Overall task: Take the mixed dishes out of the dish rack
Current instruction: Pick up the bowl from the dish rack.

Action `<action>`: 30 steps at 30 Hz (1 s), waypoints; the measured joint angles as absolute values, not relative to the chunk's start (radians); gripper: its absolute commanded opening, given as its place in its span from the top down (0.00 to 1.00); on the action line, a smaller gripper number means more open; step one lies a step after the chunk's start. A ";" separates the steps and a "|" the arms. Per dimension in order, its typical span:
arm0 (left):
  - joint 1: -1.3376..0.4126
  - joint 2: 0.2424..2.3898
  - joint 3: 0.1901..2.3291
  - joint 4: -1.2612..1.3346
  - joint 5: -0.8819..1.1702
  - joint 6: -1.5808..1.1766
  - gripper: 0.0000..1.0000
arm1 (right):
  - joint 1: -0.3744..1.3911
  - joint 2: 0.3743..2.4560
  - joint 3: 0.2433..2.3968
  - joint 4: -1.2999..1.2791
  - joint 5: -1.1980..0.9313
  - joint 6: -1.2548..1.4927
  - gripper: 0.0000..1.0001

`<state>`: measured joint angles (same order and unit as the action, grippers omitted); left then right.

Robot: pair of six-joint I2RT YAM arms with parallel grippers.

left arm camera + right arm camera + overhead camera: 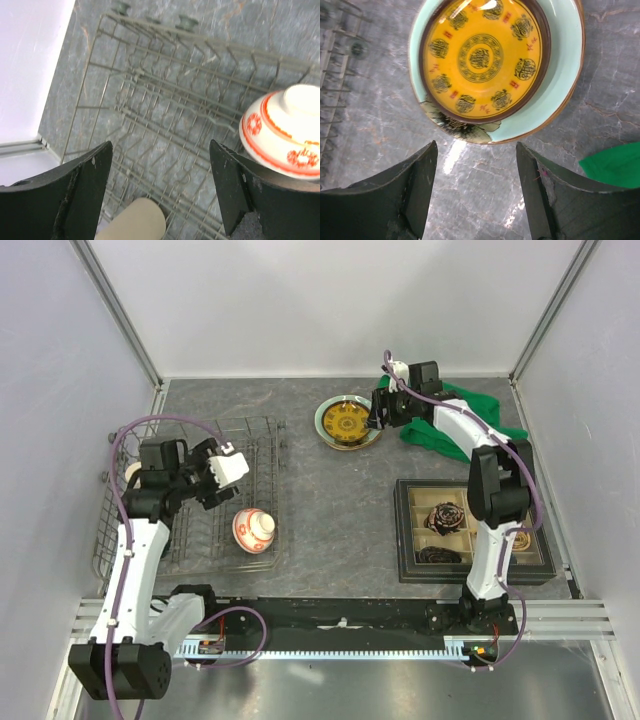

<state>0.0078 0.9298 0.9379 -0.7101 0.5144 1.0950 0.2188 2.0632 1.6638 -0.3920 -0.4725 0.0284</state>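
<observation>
At least three dishes lie in the dish rack (pixel 215 545) at the left of the desk (pixel 330 500): a plain beige cup (pixel 136 220), a red-and-white patterned bowl (pixel 280 132) and a dark green one mostly hidden by the left arm. The left gripper (pixel 160 145) hovers over the rack with its jaws wide and empty. In the left wrist view the cup sits at the bottom edge, between the two fingers. The bowl lies outside the right-hand finger, mouth down by the look of it; being round, it imposes no preferred approach axis. Judgement: the cup is the nearer target for a straight descent, whereas the bowl would require a sideways shift first. The left arm is the nearer arm for both. The overhead view places the bowl toward the rack's near right corner, but the arm hides most of the cup there. Further right, the yellow-gold patterned plate (pixel 480 57) rests nested on the pale green plate with dark flower (pixel 565 65), both on the desk outside the rack. The right gripper (pixel 476 146) is just beside their rim, jaws wide and holding nothing. Only the overhead view shows the black compartmented tray (pixel 403 540) at the right; the green cloth (pixel 615 165) appears in both the overhead and right wrist views.
</observation>
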 measured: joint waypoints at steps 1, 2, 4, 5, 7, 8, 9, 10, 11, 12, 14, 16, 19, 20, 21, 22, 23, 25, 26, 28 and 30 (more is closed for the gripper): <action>0.017 0.929 0.938 -0.724 0.512 1.113 0.14 | 0.219 2.040 1.647 -0.387 -0.472 0.027 0.26; 0.033 0.929 0.941 -0.747 0.505 1.137 0.14 | 0.219 2.014 1.626 -0.376 -0.474 0.026 0.25; 0.059 0.931 0.954 -0.792 0.498 1.183 0.14 | 0.221 1.966 1.591 -0.362 -0.478 0.024 0.24; 0.071 0.931 0.963 -0.814 0.497 1.205 0.14 | 0.221 1.945 1.578 -0.356 -0.482 0.023 0.23; 0.097 0.934 0.987 -0.864 0.496 1.256 0.14 | 0.221 1.913 1.560 -0.349 -0.490 0.022 0.22; 0.112 0.936 1.003 -0.892 0.496 1.279 0.14 | 0.221 1.899 1.553 -0.344 -0.496 0.022 0.22; 0.123 0.938 1.014 -0.910 0.496 1.293 0.14 | 0.223 1.889 1.548 -0.341 -0.500 0.022 0.21; 0.133 0.939 1.024 -0.926 0.497 1.307 0.14 | 0.224 1.881 1.544 -0.337 -0.503 0.022 0.21; 0.145 0.940 1.034 -0.944 0.499 1.319 0.14 | 0.225 1.873 1.539 -0.334 -0.507 0.021 0.21; 0.154 0.940 1.039 -0.957 0.501 1.327 0.14 | 0.226 1.868 1.535 -0.333 -0.513 0.021 0.21; 0.169 0.939 1.041 -0.982 0.513 1.333 0.14 | 0.227 1.863 1.530 -0.330 -0.522 0.022 0.21; 0.176 0.940 1.041 -1.008 0.535 1.332 0.14 | 0.228 1.862 1.524 -0.329 -0.529 0.021 0.21; 0.178 0.944 1.037 -1.037 0.579 1.326 0.14 | 0.229 1.862 1.512 -0.329 -0.536 0.014 0.21; 0.178 0.947 1.034 -1.046 0.590 1.323 0.14 | 0.229 1.862 1.509 -0.329 -0.538 0.010 0.21; 0.181 0.956 1.028 -1.059 0.611 1.317 0.14 | 0.229 1.862 1.505 -0.330 -0.542 0.007 0.21; 0.185 0.968 1.023 -1.073 0.627 1.312 0.14 | 0.229 1.862 1.504 -0.329 -0.544 0.004 0.21; 0.192 0.982 1.017 -1.084 0.645 1.305 0.14 | 0.229 1.862 1.503 -0.329 -0.545 0.003 0.21; 0.205 1.018 1.007 -1.109 0.682 1.290 0.14 | 0.229 1.862 1.501 -0.329 -0.549 0.002 0.21; 0.210 1.037 1.003 -1.126 0.701 1.278 0.14 | 0.229 1.862 1.501 -0.329 -0.550 0.002 0.21; 0.215 1.068 0.999 -1.140 0.731 1.260 0.15 | 0.229 1.862 1.498 -0.329 -0.553 -0.001 0.21; 0.218 1.096 0.991 -1.155 0.760 1.239 0.16 | 0.229 1.862 1.496 -0.329 -0.554 -0.002 0.21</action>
<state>0.2180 1.0958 0.9913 -1.1553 0.7605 1.2388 0.2291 1.8622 1.4963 -0.3294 -0.5541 -0.0025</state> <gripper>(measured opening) 0.855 0.793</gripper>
